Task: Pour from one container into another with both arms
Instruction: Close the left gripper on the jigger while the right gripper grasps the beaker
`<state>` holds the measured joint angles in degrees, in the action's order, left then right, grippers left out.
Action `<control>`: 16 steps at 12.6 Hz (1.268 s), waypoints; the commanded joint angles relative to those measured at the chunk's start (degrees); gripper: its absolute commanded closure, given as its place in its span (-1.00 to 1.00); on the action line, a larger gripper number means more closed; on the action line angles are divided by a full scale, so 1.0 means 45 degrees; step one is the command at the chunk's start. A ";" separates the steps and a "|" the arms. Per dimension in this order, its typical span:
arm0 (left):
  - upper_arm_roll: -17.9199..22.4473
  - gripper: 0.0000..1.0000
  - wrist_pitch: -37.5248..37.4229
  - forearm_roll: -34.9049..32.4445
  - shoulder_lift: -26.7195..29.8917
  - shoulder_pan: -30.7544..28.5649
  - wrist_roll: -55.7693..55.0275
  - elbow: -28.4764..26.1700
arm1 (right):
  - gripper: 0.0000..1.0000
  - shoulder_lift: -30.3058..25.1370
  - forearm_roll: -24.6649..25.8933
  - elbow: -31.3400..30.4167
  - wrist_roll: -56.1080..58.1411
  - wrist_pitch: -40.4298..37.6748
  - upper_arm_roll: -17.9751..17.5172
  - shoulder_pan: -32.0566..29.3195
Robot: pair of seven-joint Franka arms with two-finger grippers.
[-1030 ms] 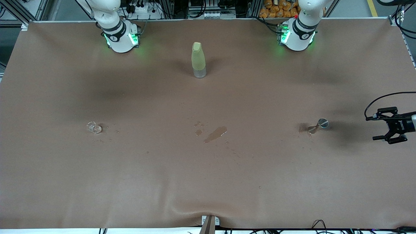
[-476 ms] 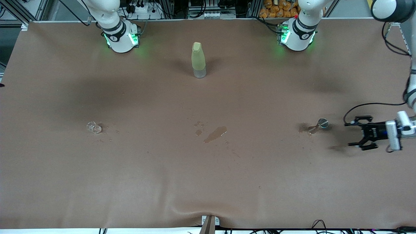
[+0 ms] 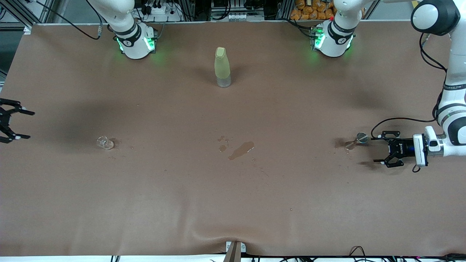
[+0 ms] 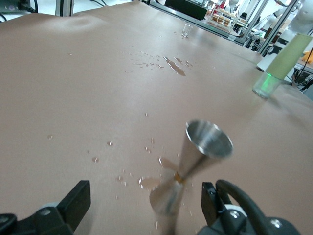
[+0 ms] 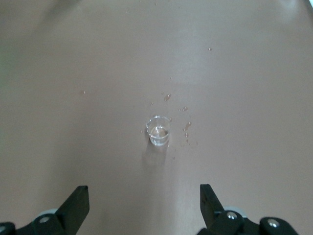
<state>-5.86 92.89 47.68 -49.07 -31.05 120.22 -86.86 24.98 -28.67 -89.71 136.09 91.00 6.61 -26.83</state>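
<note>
The tiny clear glass cup [image 3: 105, 142] stands toward the right arm's end of the table, and the right wrist view shows it [image 5: 159, 131] ahead of the fingers, well apart from them. My right gripper [image 3: 30, 125] hangs open and empty at that table end. The shiny metal hourglass cup [image 3: 358, 140] stands upright toward the left arm's end. My left gripper [image 3: 374, 149] is open, low, right beside it. In the left wrist view the metal cup [image 4: 195, 161] rises just ahead of the open left gripper [image 4: 144, 203], untouched.
A tall yellow-green bottle [image 3: 222, 67] stands between the two bases. A wet spill [image 3: 240, 150] and small drops mark the brown cloth mid-table. More drops lie round both cups. A cable [image 3: 400, 119] loops over the left gripper's wrist.
The left gripper has slid in from the table end to just beside the metal cup. The right gripper has come into view at its table edge. Both cups stayed put.
</note>
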 commanded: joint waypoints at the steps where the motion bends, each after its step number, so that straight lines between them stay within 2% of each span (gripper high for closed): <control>1: -0.0085 -1.00 -0.0367 0.0439 -0.0577 -0.0384 0.1270 -0.0248 | -1.00 0.1300 -0.1319 0.0208 0.1373 -0.0145 0.0387 0.0162; 4: -0.0085 -1.00 -0.0662 0.1278 -0.0736 -0.0385 0.1819 -0.0715 | -1.00 0.2609 -0.2434 0.0208 0.2760 -0.0164 0.0563 0.0103; 10: -0.0105 -1.00 -0.1092 0.2374 -0.0872 -0.0287 0.2228 -0.1186 | -1.00 0.4407 -0.4308 -0.0122 0.5045 -0.0983 0.0563 -0.0365; 13: -0.0241 -0.82 -0.1208 0.2510 -0.1107 -0.0268 0.2523 -0.1244 | -1.00 0.5286 -0.5052 -0.0124 0.6081 -0.1551 0.0602 -0.0658; 16: -0.0261 -0.77 -0.1365 0.2511 -0.1126 -0.0268 0.2523 -0.1362 | -1.00 0.6107 -0.6183 -0.0124 0.7137 -0.1922 0.0622 -0.0815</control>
<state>-7.07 87.59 57.57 -54.05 -32.25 130.42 -92.43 50.23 -53.13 -90.53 158.69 83.95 9.42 -29.29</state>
